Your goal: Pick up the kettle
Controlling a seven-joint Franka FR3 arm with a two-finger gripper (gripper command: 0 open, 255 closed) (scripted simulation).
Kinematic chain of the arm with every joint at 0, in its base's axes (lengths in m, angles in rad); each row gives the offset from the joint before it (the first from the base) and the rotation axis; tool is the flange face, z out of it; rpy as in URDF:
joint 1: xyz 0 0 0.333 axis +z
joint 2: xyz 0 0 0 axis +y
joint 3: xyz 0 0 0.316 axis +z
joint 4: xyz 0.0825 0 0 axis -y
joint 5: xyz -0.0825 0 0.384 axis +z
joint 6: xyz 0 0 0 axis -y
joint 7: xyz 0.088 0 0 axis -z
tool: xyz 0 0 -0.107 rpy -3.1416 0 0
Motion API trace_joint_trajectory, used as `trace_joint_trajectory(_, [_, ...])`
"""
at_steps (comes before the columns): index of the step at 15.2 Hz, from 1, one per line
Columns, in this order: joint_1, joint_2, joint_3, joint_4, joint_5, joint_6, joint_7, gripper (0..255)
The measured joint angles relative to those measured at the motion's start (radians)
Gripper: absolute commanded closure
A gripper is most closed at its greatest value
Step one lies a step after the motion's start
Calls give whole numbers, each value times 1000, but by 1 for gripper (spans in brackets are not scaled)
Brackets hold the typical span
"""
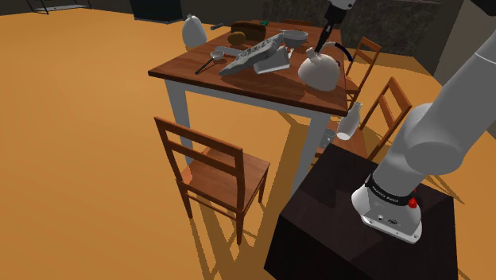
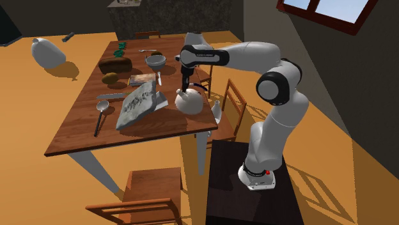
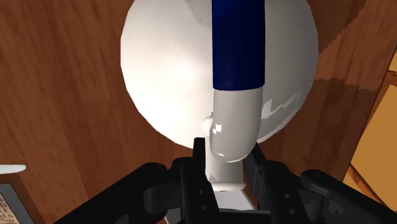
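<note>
Shoulder view, left to right. Logged a white egg-shaped jug on the floor beyond the bench, roughly 10 o'clock of the kettle. Next, a small long-handled pan, a grey ridged slab lying tilted, a pale bowl. Placed the kettle at 3 o'clock of the slab, close to the bench edge, seemingly resting on the top; cannot tell whether lifted clear. Past that edge, at 5 o'clock of the kettle: a white bottle by a wooden slat-back chair.

Wrist view. Found the tool narrow, fingers to either side of the spout, just below the handle's grey end. Holding the kettle there, not at the middle of the arch.

Hazards, judged:
- Off-centre hold: likely swing or tilt of the round body on lifting, perhaps rotation between the pads.
- Smooth spout, small contact: slip possible.
- Edge so near: if dropped, may roll off toward chair and bottle.
- Swing toward 9 o'clock: could strike the slab.

Materials and shapes: near-spherical white body, smooth, glossy highlight; round-bar handle, blue middle, grey ends. Reddish-brown grained wood on the bench top, pale legs. Matte black tool.
</note>
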Motion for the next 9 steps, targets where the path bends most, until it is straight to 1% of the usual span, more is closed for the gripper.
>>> trace_joint_trajectory(9, [2, 3, 2, 115, -3, -112, 16, 255])
